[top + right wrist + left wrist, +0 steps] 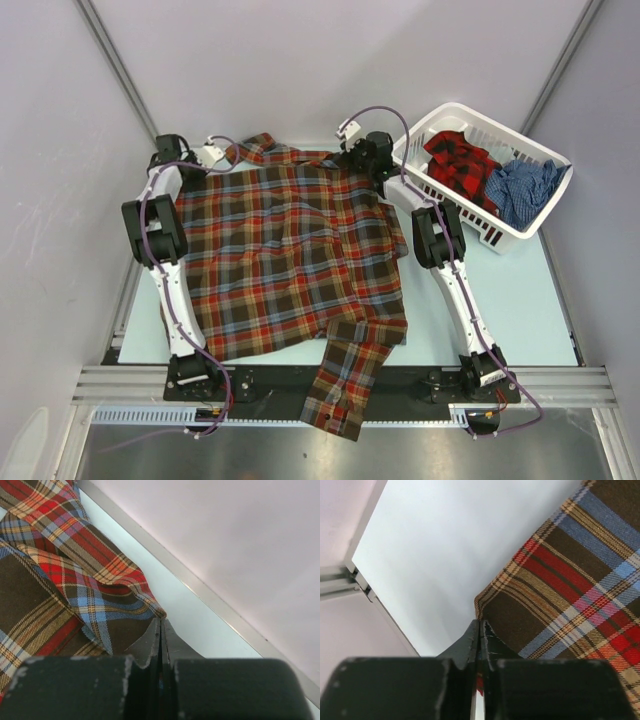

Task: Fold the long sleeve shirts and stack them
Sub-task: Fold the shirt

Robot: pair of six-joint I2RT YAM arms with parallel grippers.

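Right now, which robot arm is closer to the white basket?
Right. The right arm sits just beside the basket; the left arm is across the plaid shirt from it.

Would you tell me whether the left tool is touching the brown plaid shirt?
Touching. The left wrist view shows the left tool closed on the brown plaid shirt at its corner, with red cloth showing between its jaws.
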